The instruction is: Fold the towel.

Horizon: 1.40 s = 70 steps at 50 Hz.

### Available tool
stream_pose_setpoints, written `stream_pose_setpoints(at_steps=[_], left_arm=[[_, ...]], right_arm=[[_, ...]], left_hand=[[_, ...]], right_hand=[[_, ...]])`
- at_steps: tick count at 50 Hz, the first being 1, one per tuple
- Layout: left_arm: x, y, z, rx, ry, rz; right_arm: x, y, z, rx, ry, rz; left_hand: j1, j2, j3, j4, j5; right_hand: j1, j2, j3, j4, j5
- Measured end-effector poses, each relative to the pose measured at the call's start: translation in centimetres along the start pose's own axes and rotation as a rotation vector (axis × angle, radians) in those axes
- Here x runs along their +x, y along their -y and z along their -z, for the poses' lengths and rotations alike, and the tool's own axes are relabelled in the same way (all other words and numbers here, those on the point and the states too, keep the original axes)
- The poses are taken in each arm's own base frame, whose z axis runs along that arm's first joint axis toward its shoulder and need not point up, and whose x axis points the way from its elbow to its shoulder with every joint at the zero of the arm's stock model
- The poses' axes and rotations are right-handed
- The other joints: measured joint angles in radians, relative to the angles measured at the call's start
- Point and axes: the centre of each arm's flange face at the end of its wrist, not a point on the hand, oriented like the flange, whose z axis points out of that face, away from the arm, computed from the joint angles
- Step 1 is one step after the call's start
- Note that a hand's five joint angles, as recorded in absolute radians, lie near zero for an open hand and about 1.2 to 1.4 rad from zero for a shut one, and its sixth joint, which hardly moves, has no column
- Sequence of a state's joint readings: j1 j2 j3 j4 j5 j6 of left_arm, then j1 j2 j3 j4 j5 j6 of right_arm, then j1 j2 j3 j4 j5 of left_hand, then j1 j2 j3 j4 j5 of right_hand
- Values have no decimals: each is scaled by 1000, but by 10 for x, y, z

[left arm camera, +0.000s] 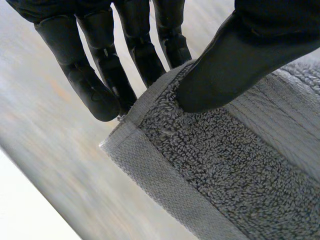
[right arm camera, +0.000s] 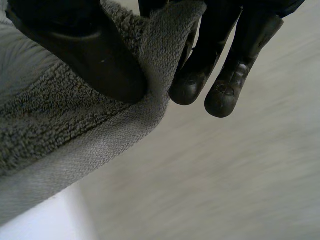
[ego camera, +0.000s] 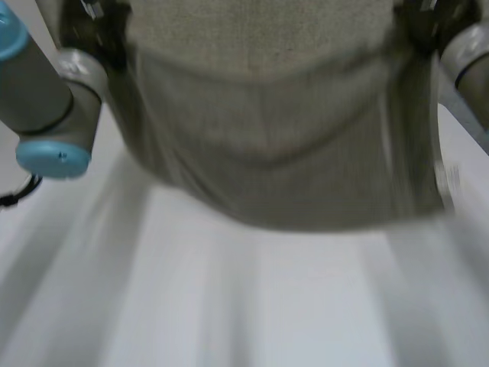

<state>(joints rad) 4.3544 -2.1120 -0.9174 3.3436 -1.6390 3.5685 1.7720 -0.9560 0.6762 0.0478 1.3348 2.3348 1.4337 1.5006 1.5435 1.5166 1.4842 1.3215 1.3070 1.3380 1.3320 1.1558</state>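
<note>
The left arm (ego camera: 46, 92), grey with a light-blue cap, stands just beside the grey terry-cloth towel (ego camera: 283, 145); the left robot hand (left arm camera: 225, 65) pinches one corner of that towel, its thumb pressed on the looped pile just inside the flat woven hem and its fingers (left arm camera: 95, 80) straight behind the cloth, so the hand is closed on the towel; the corner tip pokes out just past the fingertips. Between the two hands the towel hangs spread wide, held up above the white surface (ego camera: 267, 306); its lower edge sags in a shallow curve at the middle. The right robot hand (right arm camera: 100, 55) clamps the opposite corner in the same way; its thumb lies on the pile, its fingers (right arm camera: 220, 80) sit behind the hem, and the flat border band runs away from under the thumb; the right arm (ego camera: 467, 53) shows just beside the towel's edge.
</note>
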Motion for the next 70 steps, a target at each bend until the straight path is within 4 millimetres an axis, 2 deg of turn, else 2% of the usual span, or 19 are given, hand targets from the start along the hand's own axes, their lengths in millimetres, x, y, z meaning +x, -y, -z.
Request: stream_pose_setpoints(at_steps=[3,6,9,13,15,16,18,23,27,30,33,38,44,49,52,57,60,63,70], left_arm=[[-23,44,-11,235,115,87],[-43,75,-13,405,180,157],[-47,78,-15,439,178,181],[-32,48,-18,325,93,176],[-14,13,-15,181,3,168],[-11,7,-14,156,-13,167],[5,-24,-5,21,-88,163],[28,-74,22,-191,-187,162],[38,-98,43,-275,-218,160],[41,-105,54,-300,-227,154],[39,-102,62,-293,-233,131],[29,-80,65,-238,-226,93],[2,-25,61,-107,-169,75],[-31,43,66,38,-99,68],[-46,74,74,84,-76,67],[-57,99,86,77,-76,64],[-56,95,88,27,-96,63],[-46,73,87,-80,-138,58],[-8,-3,89,-378,-289,-3]], right_arm=[[39,38,-3,216,-206,-58],[64,57,4,339,-296,-139],[67,55,11,349,-280,-204],[40,33,16,210,-132,-259],[14,14,22,80,-1,-269],[9,10,23,53,26,-268],[-11,-3,31,-43,127,-257],[-43,-24,46,-175,266,-225],[-63,-39,58,-241,336,-226],[-73,-46,65,-272,365,-234],[-79,-52,71,-296,381,-244],[-75,-47,74,-297,371,-250],[-32,-7,77,-215,274,-233],[23,44,86,-118,143,-255],[46,64,94,-101,110,-277],[52,71,100,-150,146,-299],[41,63,100,-200,201,-290],[13,49,99,-276,312,-252],[-60,14,108,-414,580,-141]], left_hand=[[0,0,0,0,0],[0,0,0,0,0],[0,0,0,0,3],[0,0,1,0,4],[0,0,2,0,4],[0,0,2,0,4],[0,0,2,0,4],[0,0,2,0,4],[0,0,3,0,4],[0,0,3,0,4],[0,0,3,0,4],[0,0,3,0,4],[0,0,3,0,4],[0,0,4,0,4],[0,0,4,0,4],[0,0,4,0,4],[0,0,4,0,4],[0,0,4,0,4],[0,0,4,0,4]], right_hand=[[0,0,0,0,0],[0,0,0,0,0],[0,0,0,0,0],[1,0,0,0,0],[1,0,0,0,0],[1,0,0,0,0],[1,0,0,0,0],[1,0,0,0,0],[1,0,0,0,0],[1,0,0,0,0],[1,0,0,0,0],[1,0,0,0,0],[1,0,0,0,0],[2,0,0,0,0],[2,0,0,0,0],[2,0,0,0,0],[2,0,0,0,0],[2,0,0,0,0],[2,0,0,0,0]])
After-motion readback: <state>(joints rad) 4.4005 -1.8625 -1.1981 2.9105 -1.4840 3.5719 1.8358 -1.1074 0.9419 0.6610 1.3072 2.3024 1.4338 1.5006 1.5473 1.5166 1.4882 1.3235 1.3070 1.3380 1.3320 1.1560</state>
